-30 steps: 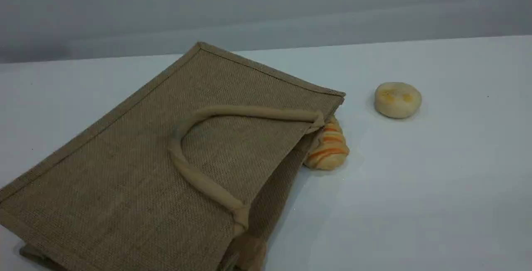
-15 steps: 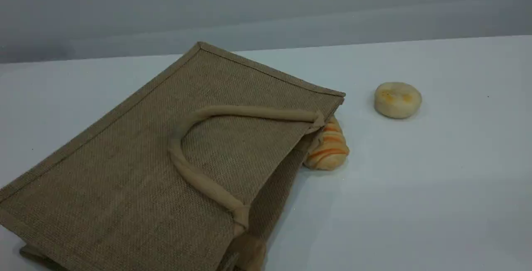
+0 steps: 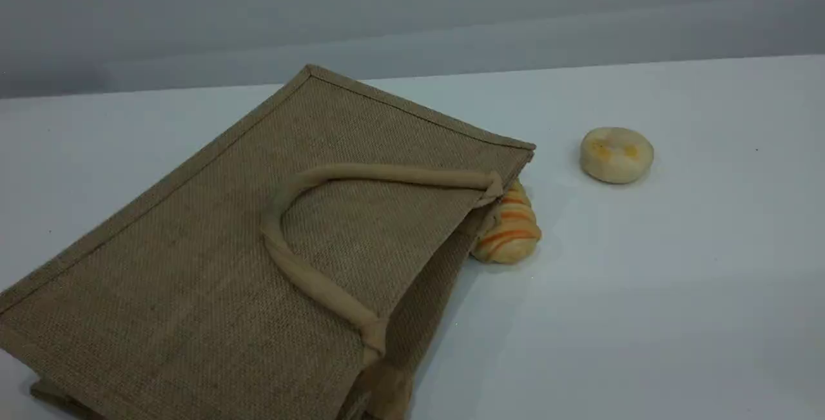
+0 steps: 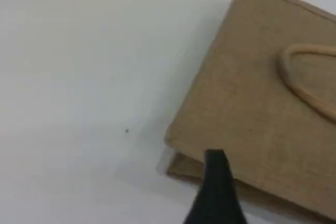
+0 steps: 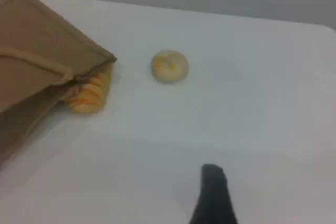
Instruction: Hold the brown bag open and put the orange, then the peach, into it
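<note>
Scene view first: the brown bag [image 3: 258, 265] lies flat on its side on the white table [image 3: 644, 291], filling the left half of my picture, one corner toward the far edge. Its beige handle [image 3: 303, 278] arches flat over the upper panel. The bag's mouth faces right, only a slit between the panels. An orange-striped bread loaf [image 3: 510, 227] sits at the mouth's far end, touching the bag's edge and partly tucked under it. A pale yellow round cake [image 3: 617, 154] rests to the right, well apart from the loaf. I see neither arm from this camera, and neither the orange nor the peach.

Left wrist view: I look down on the bag's [image 4: 262, 108] closed bottom corner, the handle loop [image 4: 294, 77] at the right edge. One dark fingertip of the left gripper [image 4: 215, 192] rises from the bottom, above the bag's near edge; whether it touches I cannot tell. Only that one tip shows, but the jaws stand wide apart, holding nothing I can see.

Right wrist view: the right gripper [image 5: 212, 195] shows one dark fingertip over bare table, jaws likewise spread, with nothing between them. The bag's [image 5: 37, 66] mouth corner is at upper left, the loaf [image 5: 89, 94] against it, the cake [image 5: 169, 66] beyond.
</note>
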